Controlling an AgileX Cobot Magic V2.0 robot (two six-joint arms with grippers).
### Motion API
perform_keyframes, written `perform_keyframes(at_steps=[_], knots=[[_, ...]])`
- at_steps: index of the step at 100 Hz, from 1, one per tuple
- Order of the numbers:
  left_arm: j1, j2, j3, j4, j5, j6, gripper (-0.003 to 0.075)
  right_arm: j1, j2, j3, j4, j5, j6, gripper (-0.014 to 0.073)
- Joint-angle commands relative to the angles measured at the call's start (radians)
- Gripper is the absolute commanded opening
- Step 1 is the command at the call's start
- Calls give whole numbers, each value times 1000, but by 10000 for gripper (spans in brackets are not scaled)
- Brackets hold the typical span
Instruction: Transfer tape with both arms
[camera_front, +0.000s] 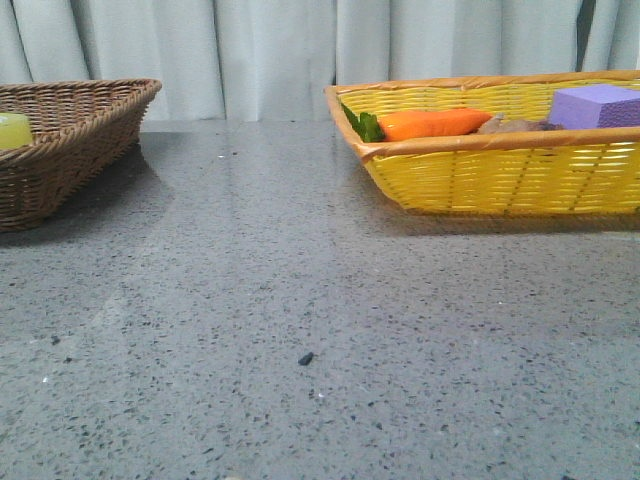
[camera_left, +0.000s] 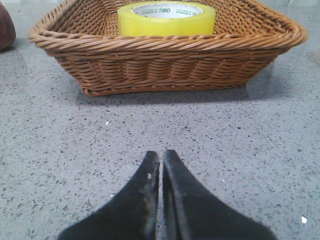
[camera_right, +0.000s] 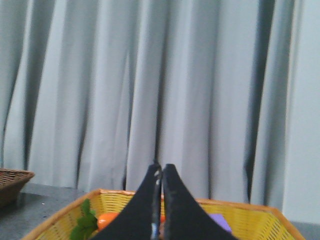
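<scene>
The yellow tape roll (camera_left: 166, 18) with a white core lies flat inside the brown wicker basket (camera_left: 165, 60); a sliver of the tape (camera_front: 14, 130) shows in that basket (camera_front: 70, 140) at the front view's far left. My left gripper (camera_left: 162, 155) is shut and empty, low over the table, short of the basket's near wall. My right gripper (camera_right: 162, 167) is shut and empty, held above the yellow basket (camera_right: 120, 205) and pointing at the curtain. Neither arm shows in the front view.
The yellow wicker basket (camera_front: 500, 170) at the back right holds an orange carrot (camera_front: 432, 123) with green leaves and a purple block (camera_front: 595, 105). A grey curtain hangs behind the table. A brown rounded object (camera_left: 6, 27) sits left of the brown basket.
</scene>
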Motion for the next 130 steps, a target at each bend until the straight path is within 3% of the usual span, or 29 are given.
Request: perform_keyframes(at_steps=[1,14,25,50,69,130], knots=[[0,-29,10,1,-55,-10,-21,-84,-4,37,91,-109,-16,-74],[0,-29,10,1,-55,-10,-21,-192,-4,111,176,-107,-16,-74],[0,-29,10,1,-55,-10,-21,-206,-4,171,182,-100,-16,-74],[0,-29,10,1,-55,-10,-21,-206,-12,168,166,295,-16,-74],[0,-29,10,1,-55,-10,-21,-206,-12,168,134,493,-16,-74],[0,-29,10,1,-55,-10,-21,-206,-12,168,132,490,-16,-74]])
